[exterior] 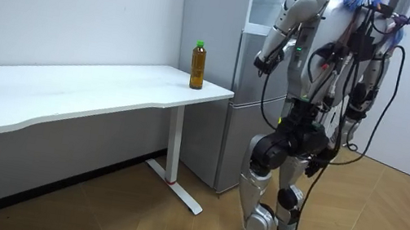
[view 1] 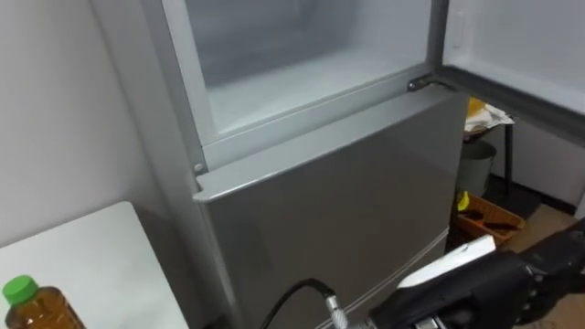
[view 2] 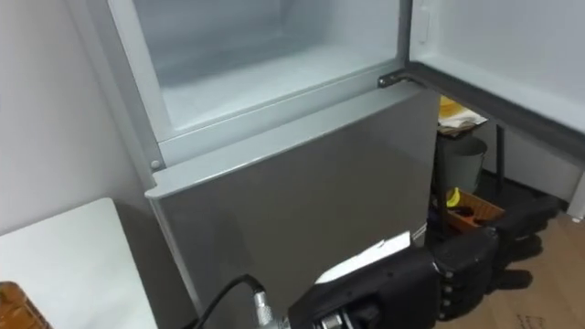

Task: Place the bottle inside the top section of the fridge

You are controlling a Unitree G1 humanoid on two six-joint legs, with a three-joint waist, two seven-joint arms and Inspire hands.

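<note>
bottle (exterior: 198,65): I saw it upright, amber with a green cap, on the worktop (exterior: 93,89) corner near the fridge | upper fridge (view 1: 302,46): door (view 1: 530,55) stood open, white inside

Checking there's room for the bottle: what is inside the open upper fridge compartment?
The upper fridge compartment shows a bare white floor and walls, nothing standing there. Its higher part is cut off by the picture's edge, so anything up there cannot be seen.

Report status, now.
Left hand open, empty, before fridge. Left hand at chest height. Bottle standing on table corner, untouched. Upper door open, no obstruction seen.
</note>
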